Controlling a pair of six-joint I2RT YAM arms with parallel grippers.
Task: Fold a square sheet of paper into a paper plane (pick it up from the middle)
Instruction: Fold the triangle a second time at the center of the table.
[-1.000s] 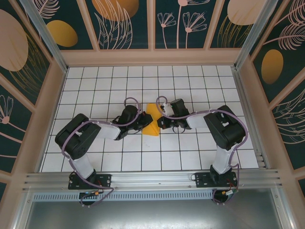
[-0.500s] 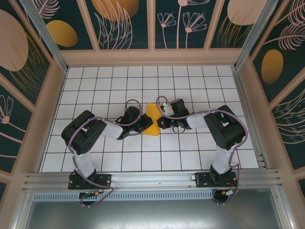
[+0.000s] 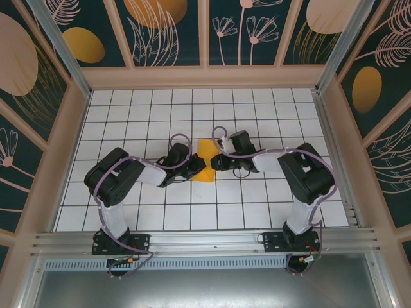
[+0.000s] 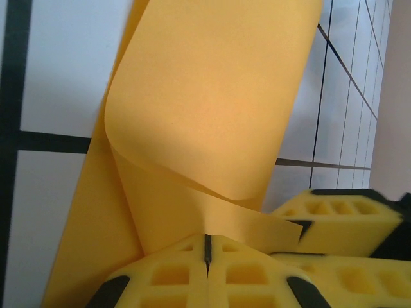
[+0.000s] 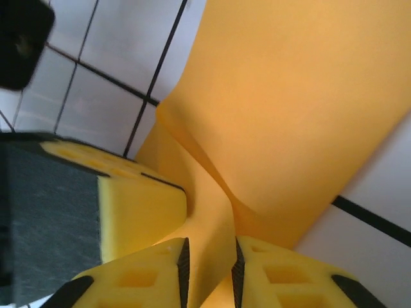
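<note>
Paper point(image 3: 204, 160), looking thin and limp, is sitting at centre of table point(image 3: 257, 199). Your left gripper point(image 4: 207, 250), at its nine o'clock, is clamping it; your right gripper point(image 5: 210, 263), at three o'clock, is straddling it, fingers apart. Be holding creased edges.

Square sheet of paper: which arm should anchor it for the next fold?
Left, probably: the left end effector is shut on the square sheet of paper, while the right end effector has its jaws apart around the sheet.

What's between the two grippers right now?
The orange-yellow paper, seen in the top external view: left gripper shut on it, right gripper slightly open around it.
</note>
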